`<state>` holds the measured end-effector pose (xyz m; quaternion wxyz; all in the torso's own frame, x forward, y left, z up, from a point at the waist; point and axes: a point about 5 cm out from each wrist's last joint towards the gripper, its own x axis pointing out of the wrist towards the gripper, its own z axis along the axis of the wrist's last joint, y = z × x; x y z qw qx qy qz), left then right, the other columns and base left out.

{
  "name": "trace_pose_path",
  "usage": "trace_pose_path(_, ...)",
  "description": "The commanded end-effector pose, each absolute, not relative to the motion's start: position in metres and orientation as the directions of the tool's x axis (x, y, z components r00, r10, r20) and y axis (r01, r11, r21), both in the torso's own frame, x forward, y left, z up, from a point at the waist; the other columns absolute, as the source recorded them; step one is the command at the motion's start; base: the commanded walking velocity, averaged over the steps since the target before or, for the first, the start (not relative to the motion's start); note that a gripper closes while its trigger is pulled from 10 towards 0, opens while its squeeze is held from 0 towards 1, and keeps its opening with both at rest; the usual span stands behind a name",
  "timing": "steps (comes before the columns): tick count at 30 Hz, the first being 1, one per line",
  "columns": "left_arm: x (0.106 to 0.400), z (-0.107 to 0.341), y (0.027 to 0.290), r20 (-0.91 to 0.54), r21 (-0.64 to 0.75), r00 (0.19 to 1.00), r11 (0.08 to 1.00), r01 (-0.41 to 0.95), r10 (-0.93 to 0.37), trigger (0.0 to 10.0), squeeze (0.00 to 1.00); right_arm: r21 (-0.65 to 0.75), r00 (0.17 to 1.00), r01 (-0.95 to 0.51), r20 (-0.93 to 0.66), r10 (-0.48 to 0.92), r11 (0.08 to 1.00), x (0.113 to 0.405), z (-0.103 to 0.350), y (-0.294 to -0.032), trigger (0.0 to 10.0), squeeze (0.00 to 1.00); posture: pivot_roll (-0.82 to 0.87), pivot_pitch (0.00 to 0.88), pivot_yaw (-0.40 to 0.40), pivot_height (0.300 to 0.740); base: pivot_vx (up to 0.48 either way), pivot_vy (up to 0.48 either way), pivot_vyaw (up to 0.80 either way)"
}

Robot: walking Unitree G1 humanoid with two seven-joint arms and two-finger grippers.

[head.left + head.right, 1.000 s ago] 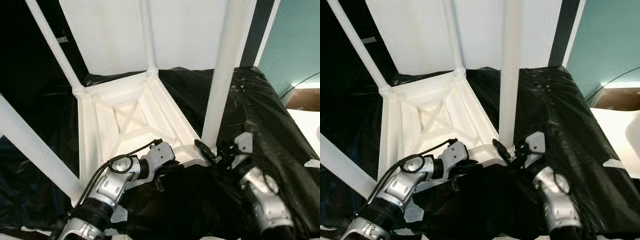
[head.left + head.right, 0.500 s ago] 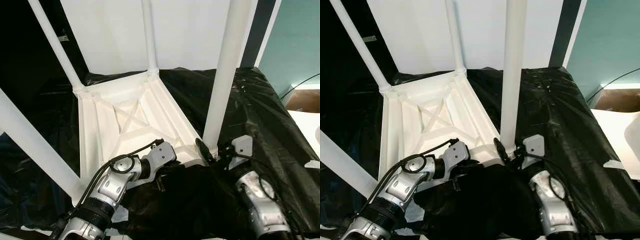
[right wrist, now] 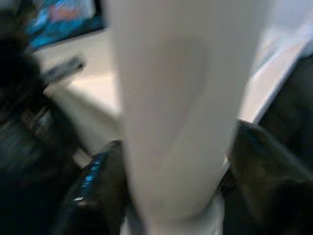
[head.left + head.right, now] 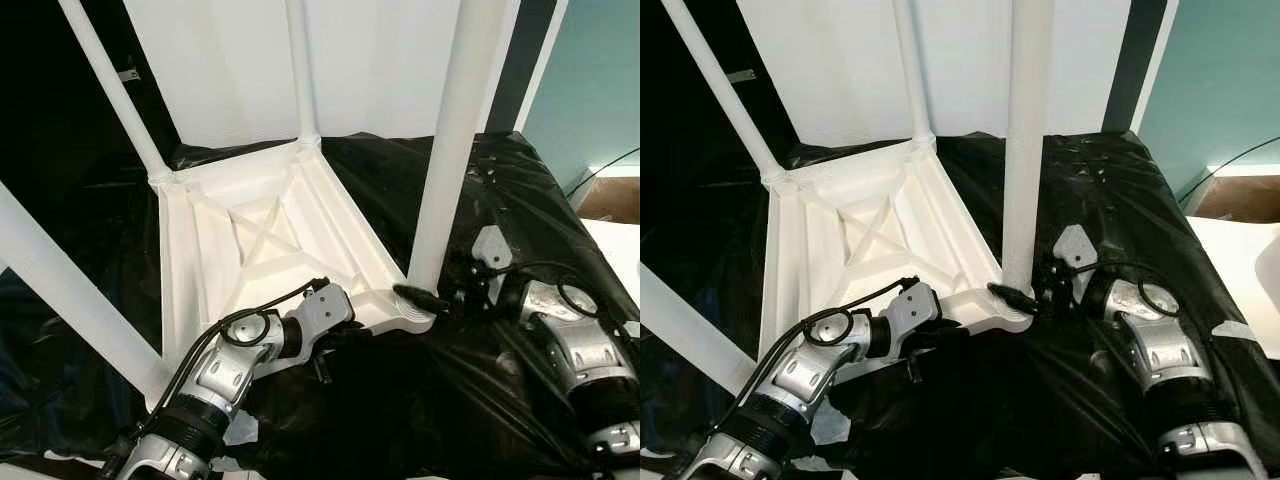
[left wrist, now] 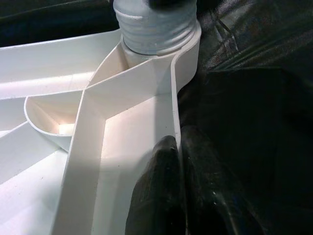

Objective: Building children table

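One white plastic children's table [image 4: 265, 250] lies upside down on a surface covered in black plastic sheeting [image 4: 520, 200], with four white round legs standing up from its corners. Its underside is a shallow tray with raised rims and a ribbed cross moulded in the middle. Going from left to right, one leg [image 4: 60, 290] rises at the near left corner, a second leg [image 4: 112, 95] at the far left corner, a third leg [image 4: 300, 70] at the far right corner, and the thick fourth leg [image 4: 455, 140] at the near right corner. A white wall panel [image 4: 370, 60] stands behind the table.

Two grippers are at work. The left gripper [image 5: 181, 196] sits at the table's near edge, close to the near right corner, with its two black fingers pinching the thin upright rim there, one finger inside the tray and one outside. The left wrist view also shows the threaded grey base of the fourth leg in its corner socket. The right gripper [image 4: 425, 296] is at the foot of the fourth leg, and in the blurred right wrist view its fingers [image 3: 93, 181] sit on either side of that leg, clasping it.
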<state>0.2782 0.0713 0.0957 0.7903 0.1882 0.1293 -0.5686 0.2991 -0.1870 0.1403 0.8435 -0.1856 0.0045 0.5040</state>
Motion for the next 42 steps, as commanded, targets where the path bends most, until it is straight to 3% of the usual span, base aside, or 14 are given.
trace_pose_path(1, 0.266, 0.058, 0.091, -0.567, 0.059, 0.301, 0.327, 0.943, -0.766, 10.0, 0.15, -0.264, 0.407, -0.904, -0.288, 0.867, 0.337, 0.3, 0.138, -0.192, 0.0, 0.0, -0.01, 0.0, 0.056, 0.74, 0.0, 0.0, 0.0)
trace_pose_path(13, 0.265, 0.057, 0.088, -0.573, 0.057, 0.283, 0.307, 0.95, -0.769, 10.0, 0.14, -0.23, 0.362, -0.927, -0.347, 0.865, 0.295, 0.303, 0.138, -0.21, 0.0, 0.0, -0.03, 0.0, 0.068, 0.74, 0.0, 0.0, 0.0)
trace_pose_path(16, 0.264, 0.056, 0.088, -0.576, 0.057, 0.275, 0.299, 0.953, -0.77, 10.0, 0.15, -0.262, 0.513, -0.847, -0.176, 0.84, 0.463, 0.303, 0.138, -0.202, 0.0, 0.0, -0.03, 0.0, 0.066, 0.74, 0.0, 0.0, 0.0)
trace_pose_path(18, 0.264, 0.056, 0.087, -0.577, 0.056, 0.273, 0.296, 0.953, -0.77, 10.0, 0.14, -0.289, 0.725, -0.652, 0.034, 0.688, 0.701, 0.304, 0.141, -0.196, 0.0, 0.0, -0.03, 0.0, 0.064, 0.74, 0.0, 0.0, 0.0)
trace_pose_path(32, 0.264, 0.055, 0.091, -0.583, 0.055, 0.279, 0.306, 0.951, -0.763, 10.0, 0.15, -0.177, 0.967, -0.156, 0.172, 0.186, 0.972, 0.261, 0.12, -0.179, 0.0, 0.0, -0.03, 0.0, 0.067, 0.74, 0.0, 0.0, 0.0)
trace_pose_path(33, 0.265, 0.056, 0.091, -0.58, 0.056, 0.281, 0.307, 0.95, -0.764, 10.0, 0.15, -0.183, 0.967, -0.172, 0.156, 0.201, 0.968, 0.262, 0.119, -0.179, 8.0, 0.0, -0.03, 0.0, 0.068, 0.74, 0.0, 0.0, 0.0)
trace_pose_path(35, 0.265, 0.056, 0.09, -0.579, 0.057, 0.283, 0.308, 0.95, -0.765, 10.0, 0.15, -0.187, 0.966, -0.183, 0.146, 0.212, 0.965, 0.264, 0.118, -0.179, 8.0, 0.0, -0.03, 0.0, 0.068, 0.74, 0.0, 0.0, 0.0)
trace_pose_path(36, 0.266, 0.056, 0.09, -0.578, 0.057, 0.284, 0.309, 0.949, -0.765, 10.0, 0.15, -0.189, 0.959, -0.219, 0.137, 0.247, 0.957, 0.264, 0.117, -0.177, 10.0, 0.24, -0.03, 0.0, 0.068, 0.74, 0.0, 0.0, 0.0)
trace_pose_path(37, 0.266, 0.056, 0.09, -0.578, 0.057, 0.284, 0.309, 0.949, -0.765, 10.0, 0.15, -0.189, 0.959, -0.219, 0.137, 0.247, 0.957, 0.264, 0.117, -0.177, 10.0, 0.24, -0.03, 0.0, 0.068, 0.74, 0.0, 0.0, 0.0)
trace_pose_path(38, 0.266, 0.055, 0.089, -0.578, 0.057, 0.284, 0.31, 0.949, -0.765, 10.0, 0.15, -0.184, 0.939, -0.298, 0.12, 0.323, 0.937, 0.266, 0.116, -0.173, 10.0, 1.0, -0.04, 0.0, 0.067, 0.74, 0.0, 0.0, 0.0)
trace_pose_path(39, 0.265, 0.055, 0.088, -0.578, 0.055, 0.284, 0.31, 0.949, -0.765, 10.0, 0.15, -0.208, 0.907, -0.38, 0.104, 0.407, 0.901, 0.268, 0.117, -0.17, 10.0, 1.0, -0.04, 0.0, 0.068, 0.74, 0.0, 0.0, 0.0)
trace_pose_path(40, 0.265, 0.054, 0.088, -0.577, 0.054, 0.283, 0.31, 0.949, -0.766, 10.0, 0.15, -0.22, 0.874, -0.451, 0.087, 0.477, 0.865, 0.271, 0.119, -0.17, 10.0, 0.6, -0.04, 0.0, 0.068, 0.74, 0.0, 0.0, 0.0)
trace_pose_path(41, 0.265, 0.054, 0.088, -0.577, 0.054, 0.283, 0.31, 0.949, -0.766, 10.0, 0.15, -0.22, 0.874, -0.451, 0.087, 0.477, 0.865, 0.271, 0.119, -0.17, 10.0, 0.6, -0.04, 0.0, 0.068, 0.74, 0.0, 0.0, 0.0)
trace_pose_path(42, 0.265, 0.054, 0.087, -0.577, 0.053, 0.282, 0.31, 0.949, -0.766, 10.0, 0.15, -0.219, 0.838, -0.518, 0.067, 0.542, 0.827, 0.275, 0.121, -0.17, 10.0, 0.0, -0.04, 0.0, 0.067, 0.74, 0.0, 0.0, 0.0)
